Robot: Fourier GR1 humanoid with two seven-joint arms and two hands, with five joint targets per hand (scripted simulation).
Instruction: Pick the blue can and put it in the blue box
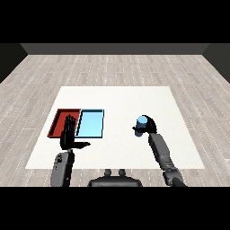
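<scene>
Right hand (147, 126) curls round the upright blue can (142, 121); I note the blue box (90, 124) lies to its left. Left hand (68, 133) open, idle.

Bare white table (121, 112) seen between the right robot hand (147, 126) and the light blue tray (90, 123), tray interior unoccupied, left robot hand (68, 134) raised over the red tray (60, 121) beside it

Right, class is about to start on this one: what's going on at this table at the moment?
The robot's right hand is curled round the blue can, out on the white table to the right of both trays. The light blue tray lies beside the red tray and has no can in it yet. The left hand is open, fingers straight, over the red tray's near edge.
</scene>
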